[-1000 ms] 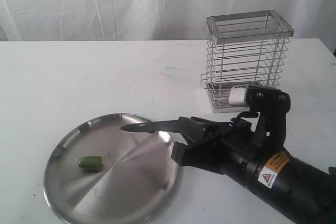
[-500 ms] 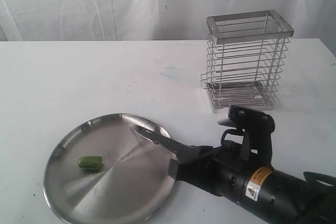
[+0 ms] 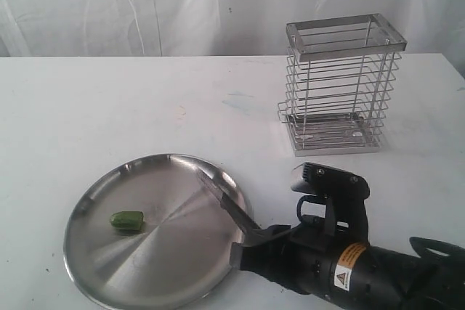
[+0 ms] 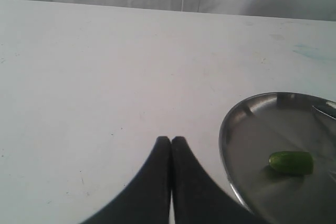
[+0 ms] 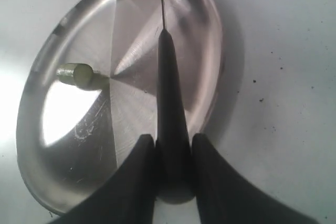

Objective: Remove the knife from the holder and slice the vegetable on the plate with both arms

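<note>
the knife (image 3: 221, 197) is out of the holder (image 3: 338, 85), its handle clamped in the right hand (image 5: 172, 142) with the blade over the plate (image 3: 167, 259), apart from the uncut vegetable (image 3: 127, 221) lying there, while the left hand (image 4: 170, 145), fingers pressed together, hangs over the counter (image 4: 105, 66) beside the plate, so all slicing remains.

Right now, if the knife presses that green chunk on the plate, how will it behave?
Likely to roll: the vegetable looks rounded, cylinder-like, lying on its side. It would probably slide too, since it is glossy and the steel plate is smooth. Nothing steadies it: the left pincer is shut, off the plate over the table.
</note>
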`<state>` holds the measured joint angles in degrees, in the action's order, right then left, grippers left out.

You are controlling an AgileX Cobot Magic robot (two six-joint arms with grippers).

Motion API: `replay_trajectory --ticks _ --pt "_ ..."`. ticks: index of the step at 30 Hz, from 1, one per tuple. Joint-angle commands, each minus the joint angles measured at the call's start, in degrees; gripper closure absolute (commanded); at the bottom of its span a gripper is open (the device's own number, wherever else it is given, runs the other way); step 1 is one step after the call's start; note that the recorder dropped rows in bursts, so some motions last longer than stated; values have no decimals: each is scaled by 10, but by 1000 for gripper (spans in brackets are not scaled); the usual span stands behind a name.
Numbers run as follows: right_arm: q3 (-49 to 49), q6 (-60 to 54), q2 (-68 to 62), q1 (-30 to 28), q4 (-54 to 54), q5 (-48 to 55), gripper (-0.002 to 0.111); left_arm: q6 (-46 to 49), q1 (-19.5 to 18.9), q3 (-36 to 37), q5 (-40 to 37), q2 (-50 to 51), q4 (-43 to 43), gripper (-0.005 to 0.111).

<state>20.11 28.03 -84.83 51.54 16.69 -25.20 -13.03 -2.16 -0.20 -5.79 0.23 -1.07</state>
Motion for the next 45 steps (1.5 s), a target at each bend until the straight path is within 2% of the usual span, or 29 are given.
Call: replay_trajectory --ticks 1,9,17,20,28,39,43,45 --pt "14 7 -25 4 8 16 108 -1 3 2 1 -2 5 107" --pt "56 8 -45 4 -33 125 108 -1 3 2 1 -2 5 107" --pt "56 7 -62 4 -34 132 108 -1 3 2 1 -2 5 107" --pt "61 7 -64 4 -40 133 103 -1 3 2 1 -2 5 107" --pt "85 5 -66 4 -65 149 81 -1 3 2 1 -2 5 107" --pt "92 -1 -67 4 -65 160 79 -1 3 2 1 -2 5 107" --pt "101 -48 -67 4 -65 161 69 -1 3 2 1 -2 5 107" --pt "111 -54 -67 4 -65 162 68 -1 3 2 1 -2 5 107"
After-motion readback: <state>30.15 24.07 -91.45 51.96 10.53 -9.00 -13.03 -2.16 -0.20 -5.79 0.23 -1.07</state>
